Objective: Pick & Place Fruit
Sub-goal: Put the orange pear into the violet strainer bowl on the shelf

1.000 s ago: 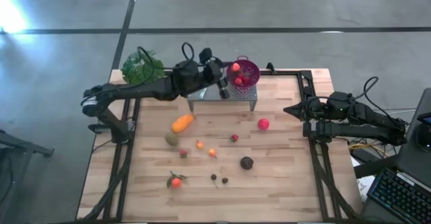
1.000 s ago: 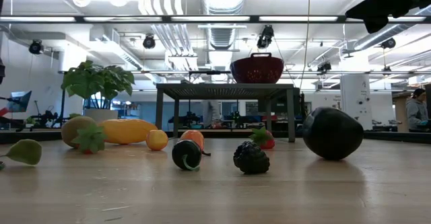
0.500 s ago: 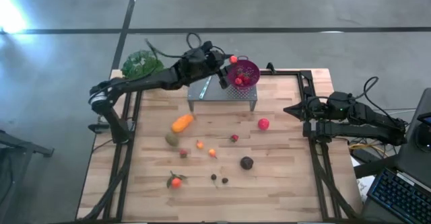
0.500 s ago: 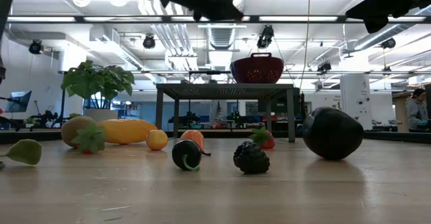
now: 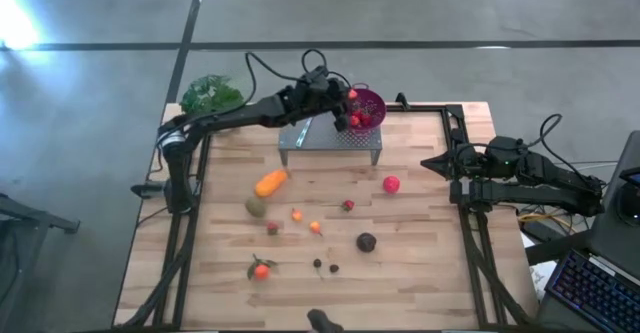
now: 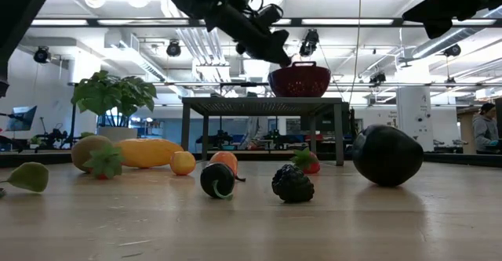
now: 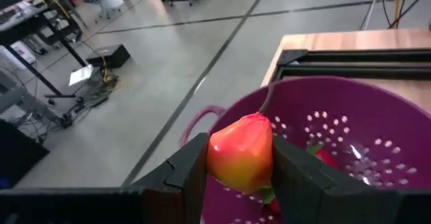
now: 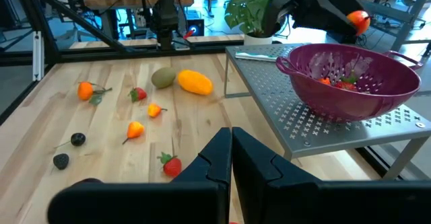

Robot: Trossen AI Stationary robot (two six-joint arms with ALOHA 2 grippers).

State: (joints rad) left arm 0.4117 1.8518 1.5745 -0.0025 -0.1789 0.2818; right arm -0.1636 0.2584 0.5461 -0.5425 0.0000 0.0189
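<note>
left wrist view shows the left gripper (image 7: 239, 167) pinching a red-orange fruit (image 7: 241, 151) between its fingers, directly over the inside of the colander (image 7: 377, 109), with a couple of red pieces already lying in the bowl. a second ago this arm is already at the bowl in the high view, its gripper higher up at the left rim; now the left gripper (image 5: 338, 95) has come down and sits at the colander's (image 5: 374, 100) rim, so the carry is essentially finished and, as i judge it, only the release is left. low view agrees: the gripper (image 6: 276, 51) hangs just above the colander (image 6: 299, 81), where half a second ago it is higher and further off. nothing on the table has shifted: the long orange fruit (image 5: 270, 183), olive one (image 5: 255, 207), red ball (image 5: 391, 184) and dark ball (image 5: 367, 241) lie where they were, well apart from the stand (image 5: 305, 139), along with the small pieces. the right gripper (image 8: 230, 158) stays parked at the table's right edge, fingers pressed together and empty. most of the fruit is yet to be moved, so the task is early.
</note>
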